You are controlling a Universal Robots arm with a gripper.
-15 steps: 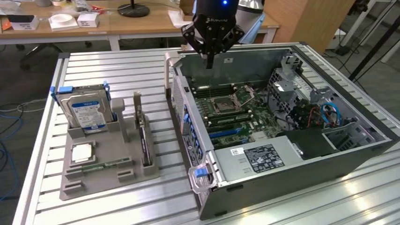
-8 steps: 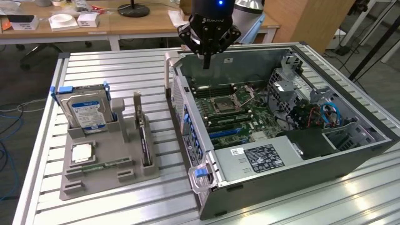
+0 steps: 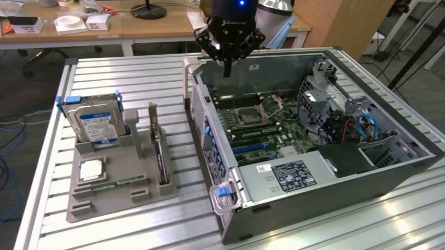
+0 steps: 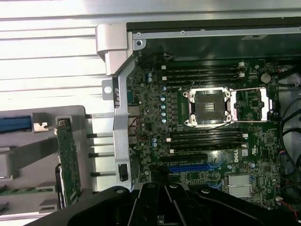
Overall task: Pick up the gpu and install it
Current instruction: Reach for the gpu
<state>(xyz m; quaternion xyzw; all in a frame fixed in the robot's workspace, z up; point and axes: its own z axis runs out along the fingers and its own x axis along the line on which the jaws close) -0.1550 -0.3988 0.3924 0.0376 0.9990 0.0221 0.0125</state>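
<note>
Gripper (image 3: 228, 70): black, at the end of the arm, hanging above the far left corner of the open computer case (image 3: 361, 182), over the far edge of the motherboard (image 3: 285, 138). Its jaws are closed together to a point with nothing between them, and they touch nothing. Gpu (image 3: 160, 159): thin dark card standing on its long edge in a slot of the grey holder tray (image 3: 111, 200), at the tray's right side. It sits just to the exterior view's left of the case, with its silvery bracket at the far end, well apart from the gripper and not held. Hard drive (image 3: 97, 122): silver with a blue-and-white label, upright in a blue-trimmed cradle at the far end of the tray, left of the gpu. Processor chip (image 3: 91, 171): lying flat in a recess of the tray, on the near side of the hard drive. Memory stick (image 3: 118, 183): slim and green, lying flat in a groove beside the chip. Computer case: lying on its side on the slatted aluminium table (image 3: 125, 78), with its open side upward and the motherboard exposed. Processor socket (image 3: 248, 115): in the far half of the board, between rows of dark memory slots. Blue expansion slot (image 3: 251, 147): on the near part of the board. Blue cables (image 3: 368, 127): looped at the case's right end. Wooden desks (image 3: 167, 28): beyond the table, carrying white boxes (image 3: 70, 23).
</note>
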